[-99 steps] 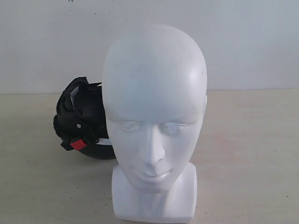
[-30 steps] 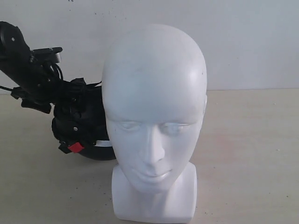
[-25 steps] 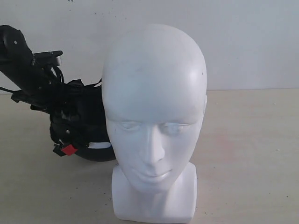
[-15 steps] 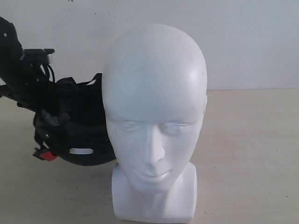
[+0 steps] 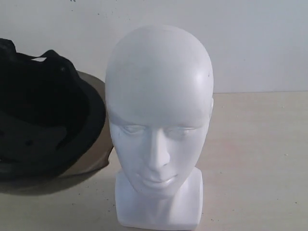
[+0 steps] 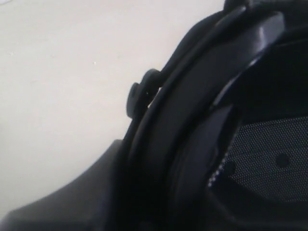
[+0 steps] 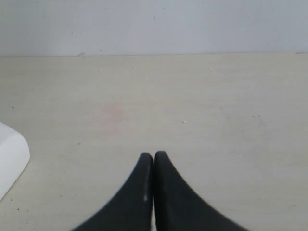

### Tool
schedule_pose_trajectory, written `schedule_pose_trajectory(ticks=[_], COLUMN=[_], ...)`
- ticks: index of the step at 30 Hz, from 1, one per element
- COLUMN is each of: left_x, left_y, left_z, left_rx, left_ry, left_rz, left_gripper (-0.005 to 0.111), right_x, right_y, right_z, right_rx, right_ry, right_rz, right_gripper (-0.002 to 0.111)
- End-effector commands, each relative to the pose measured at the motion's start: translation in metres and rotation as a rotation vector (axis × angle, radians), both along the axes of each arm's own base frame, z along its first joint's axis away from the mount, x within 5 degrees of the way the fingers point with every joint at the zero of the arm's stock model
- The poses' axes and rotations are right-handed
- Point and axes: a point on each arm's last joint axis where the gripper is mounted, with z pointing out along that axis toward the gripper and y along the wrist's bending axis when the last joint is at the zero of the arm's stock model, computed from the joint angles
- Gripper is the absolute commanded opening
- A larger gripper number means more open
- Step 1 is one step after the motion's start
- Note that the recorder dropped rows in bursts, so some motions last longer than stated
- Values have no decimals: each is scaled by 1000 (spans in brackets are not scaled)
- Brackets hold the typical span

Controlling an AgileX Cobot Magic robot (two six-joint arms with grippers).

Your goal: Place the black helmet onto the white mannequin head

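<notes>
The white mannequin head stands upright at the centre front, facing the camera; a corner of its base shows in the right wrist view. To its left the black helmet hangs off the table, big and near, its padded opening turned to the camera and the smoky visor along its lower right. In the left wrist view the helmet's rim and mesh lining fill the right of the picture, with my left gripper shut on the rim. That arm is hidden in the exterior view. My right gripper is shut and holds nothing, low over the table.
The beige table stretches to the right of the mannequin head up to a white wall. The helmet's shadow lies on the table at the front left.
The helmet has been lifted off the table and swung left and nearer the camera, so it looks far larger. The left arm and the red buckle have gone out of sight behind it.
</notes>
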Motion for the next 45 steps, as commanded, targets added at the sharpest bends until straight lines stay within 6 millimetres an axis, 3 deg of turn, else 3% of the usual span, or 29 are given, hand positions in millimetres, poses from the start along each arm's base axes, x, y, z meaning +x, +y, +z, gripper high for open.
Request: schedule_pose_trajectory(ticks=[1, 9, 18, 24, 34, 39, 45], left_x=[-17, -29, -18, -6, 22, 33, 40], left_y=[-5, -26, -47, -52, -63, -70, -65], left_z=[-2, -33, -47, -63, -98, -105, -122], left_rx=[28, 230, 153, 252, 240, 202, 249], left_ry=[-38, 52, -32, -11, -22, -108, -43], left_rz=[-108, -541, -732, -1008, -1260, -1298, -1336], left_gripper=[4, 4, 4, 4, 4, 4, 4], right_x=[0, 0, 0, 0, 0, 0, 0], right_y=[0, 0, 0, 0, 0, 0, 0], right_z=[1, 1, 1, 1, 1, 1, 1], right_rx=[-5, -5, -5, -5, -5, -5, -5], right_ry=[-15, -13, -13, -13, -13, -13, -13], right_rz=[-3, -2, -2, -2, -2, -2, -2], right_gripper=[0, 0, 0, 0, 0, 0, 0])
